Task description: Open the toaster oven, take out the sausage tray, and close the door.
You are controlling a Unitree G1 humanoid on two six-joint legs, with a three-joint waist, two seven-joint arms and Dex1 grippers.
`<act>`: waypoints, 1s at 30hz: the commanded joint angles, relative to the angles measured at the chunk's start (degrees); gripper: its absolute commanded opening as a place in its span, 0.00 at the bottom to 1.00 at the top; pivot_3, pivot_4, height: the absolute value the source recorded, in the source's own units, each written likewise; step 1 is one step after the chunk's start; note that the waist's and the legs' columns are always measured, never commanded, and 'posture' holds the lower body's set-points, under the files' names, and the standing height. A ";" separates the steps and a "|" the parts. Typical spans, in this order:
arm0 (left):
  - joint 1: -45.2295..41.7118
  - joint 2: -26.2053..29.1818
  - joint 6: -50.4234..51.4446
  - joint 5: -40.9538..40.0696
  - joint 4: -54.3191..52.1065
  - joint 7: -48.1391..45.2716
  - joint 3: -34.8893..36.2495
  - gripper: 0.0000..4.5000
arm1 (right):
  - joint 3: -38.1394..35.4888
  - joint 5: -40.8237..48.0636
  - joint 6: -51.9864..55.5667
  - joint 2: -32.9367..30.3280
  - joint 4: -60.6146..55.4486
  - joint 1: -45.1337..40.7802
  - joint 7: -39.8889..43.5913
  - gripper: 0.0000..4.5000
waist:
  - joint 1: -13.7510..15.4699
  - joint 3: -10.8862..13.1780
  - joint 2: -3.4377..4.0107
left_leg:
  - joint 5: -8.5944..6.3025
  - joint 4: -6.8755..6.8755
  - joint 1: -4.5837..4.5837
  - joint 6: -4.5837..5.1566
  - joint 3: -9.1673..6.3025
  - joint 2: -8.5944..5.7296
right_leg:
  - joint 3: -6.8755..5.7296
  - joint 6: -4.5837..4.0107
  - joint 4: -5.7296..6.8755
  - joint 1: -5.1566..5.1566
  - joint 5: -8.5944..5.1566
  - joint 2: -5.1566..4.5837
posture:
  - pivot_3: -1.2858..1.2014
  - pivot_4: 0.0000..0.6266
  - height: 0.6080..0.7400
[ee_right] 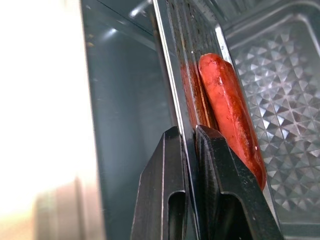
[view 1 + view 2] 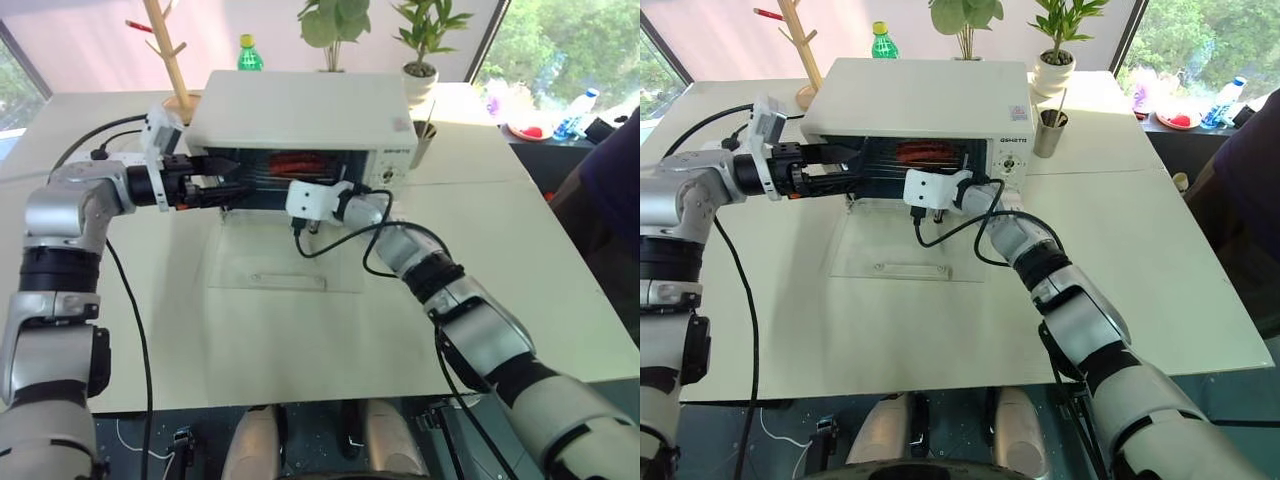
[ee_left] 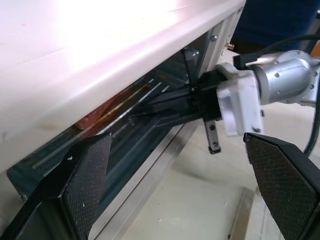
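Note:
The white toaster oven point(image 2: 300, 110) stands at the table's far middle. Its glass door point(image 2: 285, 262) lies flat on the table in front of it, bar handle nearest me. Inside, the silver sausage tray point(image 1: 186, 65) carries a red sausage point(image 1: 230, 110) and brown grease marks. My right gripper point(image 1: 187, 132) reaches into the opening and is shut on the tray's front rim. My left gripper point(image 2: 225, 175) hovers open at the left end of the opening, apart from the tray, with nothing between its fingers point(image 3: 85, 185).
A green bottle point(image 2: 249, 55), a wooden rack point(image 2: 170, 60) and potted plants point(image 2: 420, 60) stand behind the oven. A metal cup point(image 2: 425, 140) sits at its right side. A person's dark sleeve point(image 2: 615, 190) shows at the table's right edge.

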 commanded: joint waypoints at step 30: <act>-4.42 0.52 -3.70 6.06 6.22 -5.41 0.61 1.00 | -3.05 0.31 2.29 -10.54 -35.64 19.78 7.55 0.01 | 0.39 0.01 -0.06 | 0.02 0.06 -0.08 -0.01 -0.10 -0.12 | -0.04 0.06 -0.04 0.02 0.02 -0.08 | 0.52 0.24 0.82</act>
